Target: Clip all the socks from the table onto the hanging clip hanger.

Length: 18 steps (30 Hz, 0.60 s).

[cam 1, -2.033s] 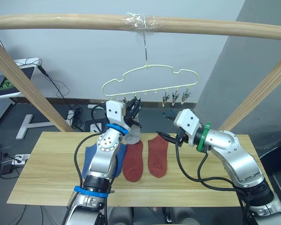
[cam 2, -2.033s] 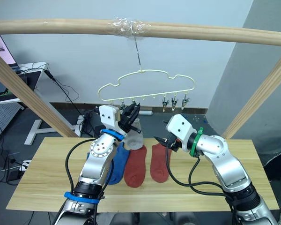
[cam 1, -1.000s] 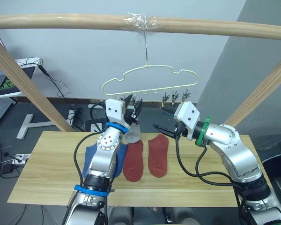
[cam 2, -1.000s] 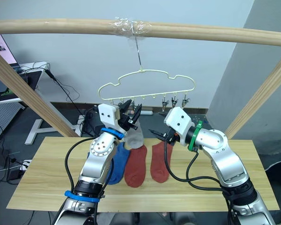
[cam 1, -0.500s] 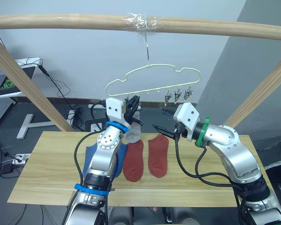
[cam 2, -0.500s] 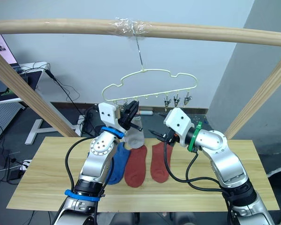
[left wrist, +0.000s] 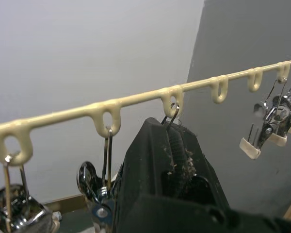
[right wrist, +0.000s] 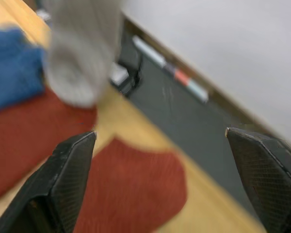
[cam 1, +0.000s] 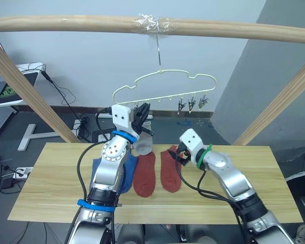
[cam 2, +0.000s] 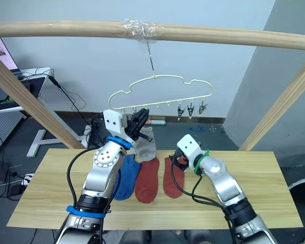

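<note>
Two rust-red socks (cam 1: 161,170) (one grey sock (cam 1: 143,145) hanging).

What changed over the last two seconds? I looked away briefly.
The right gripper dropped from beside the clip hanger to just above the right rust-red sock, open. The left gripper stayed shut at the clips beside the hanging grey sock. Socks on the table unmoved.

Both arms are silver-grey metal, built of rounded segments with round joint caps. The left arm wears 2 blue rings, the right arm 1 green ring. Loose black cables loop beside each forearm. A white boxy housing sits behind each end effector (left (cam 1: 140,113), right (cam 1: 179,151)), whose 2 fingers are black and textured.
</note>
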### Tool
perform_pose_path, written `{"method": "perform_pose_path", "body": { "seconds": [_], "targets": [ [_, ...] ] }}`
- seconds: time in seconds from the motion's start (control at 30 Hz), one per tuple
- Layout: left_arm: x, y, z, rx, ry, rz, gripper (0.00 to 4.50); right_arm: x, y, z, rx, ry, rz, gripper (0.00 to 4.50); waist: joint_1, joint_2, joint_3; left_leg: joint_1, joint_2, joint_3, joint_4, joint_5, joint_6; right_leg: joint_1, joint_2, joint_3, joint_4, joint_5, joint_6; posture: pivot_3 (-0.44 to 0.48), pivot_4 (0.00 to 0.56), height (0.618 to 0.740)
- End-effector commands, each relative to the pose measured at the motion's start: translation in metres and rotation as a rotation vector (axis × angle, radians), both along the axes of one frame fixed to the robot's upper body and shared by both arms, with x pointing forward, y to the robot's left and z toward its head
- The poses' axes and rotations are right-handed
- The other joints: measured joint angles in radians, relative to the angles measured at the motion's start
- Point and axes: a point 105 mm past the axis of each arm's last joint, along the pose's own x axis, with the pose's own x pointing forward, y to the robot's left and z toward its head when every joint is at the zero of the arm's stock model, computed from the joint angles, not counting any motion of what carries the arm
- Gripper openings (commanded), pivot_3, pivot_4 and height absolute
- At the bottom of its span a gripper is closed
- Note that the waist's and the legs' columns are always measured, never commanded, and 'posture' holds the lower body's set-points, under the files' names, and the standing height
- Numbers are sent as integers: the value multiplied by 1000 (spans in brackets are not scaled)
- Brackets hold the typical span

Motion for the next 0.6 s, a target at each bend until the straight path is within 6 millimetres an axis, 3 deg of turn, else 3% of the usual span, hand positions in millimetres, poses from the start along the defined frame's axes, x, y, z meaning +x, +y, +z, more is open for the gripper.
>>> {"method": "perform_pose_path", "body": {
  "seconds": [0.03,0.23,0.37,0.47,0.6],
  "targets": [
    [-5,1,18,-11,-52,-25,0,9,7,-4,27,-33,-41,4493,1,0,0,0,0,0,0,0,0,0,0,0,0,0,0,0,176,710],
    [-5,5,19,-5,-40,-21,0,14,16,-32,14,0,-67,4493,1,0,0,0,0,0,0,0,0,0,0,0,0,0,0,0,176,710],
    [-6,7,19,0,-31,-28,0,14,12,-52,-1,71,-118,4493,2,0,0,0,0,0,0,0,0,0,0,0,0,0,0,34,178,710],
    [-6,10,18,-9,-13,-36,0,11,9,-61,22,126,-138,3955,3,0,0,0,0,0,0,0,0,0,0,0,0,0,0,34,178,710],
    [-7,9,19,-17,10,-70,0,7,9,-65,16,136,-125,2582,3,0,0,1,0,0,0,0,0,1,0,0,1,0,0,37,175,710]
  ]
}}
